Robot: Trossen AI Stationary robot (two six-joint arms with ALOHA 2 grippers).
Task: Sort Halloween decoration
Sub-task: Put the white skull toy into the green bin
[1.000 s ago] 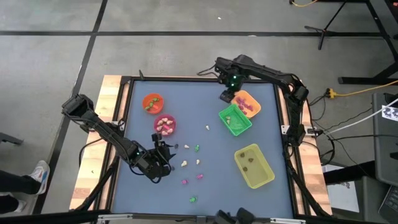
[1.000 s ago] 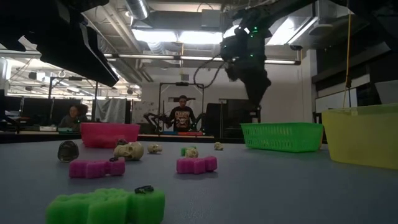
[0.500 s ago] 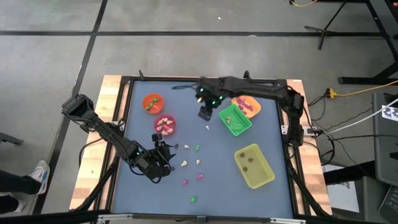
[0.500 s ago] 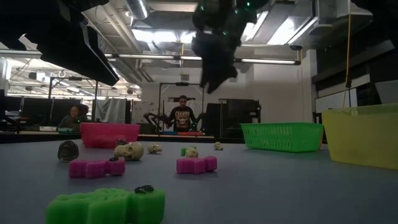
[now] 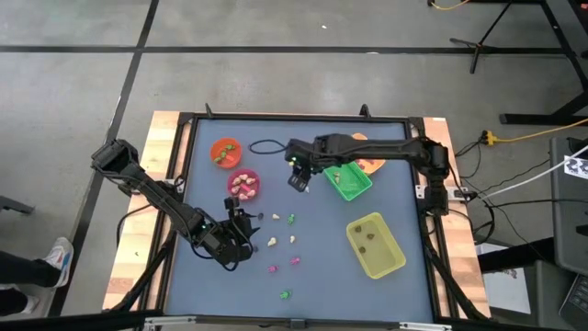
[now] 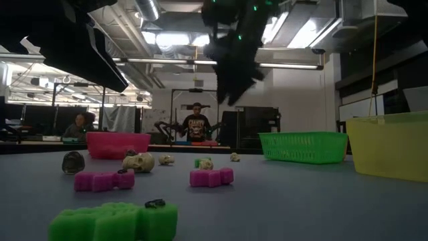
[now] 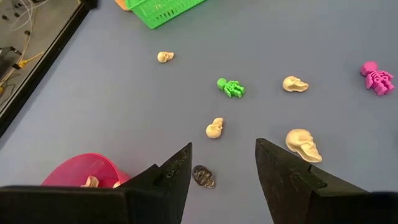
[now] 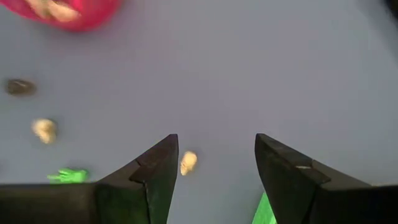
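Green skeleton trinket (image 7: 231, 87) flat, long axis toward cream skull (image 7: 295, 84).

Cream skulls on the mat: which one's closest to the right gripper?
The lone cream skull beside the green tray, just below the right gripper. The other loose skulls lie lower, near the left gripper.

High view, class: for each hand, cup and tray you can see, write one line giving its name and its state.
Left hand: open, empty.
Right hand: open, empty, above a cream skull.
Pink cup: upright, holds cream pieces.
Orange cup: upright, holds trinkets.
Green tray: upright, holds trinkets.
Yellow tray: upright, holds dark pieces.
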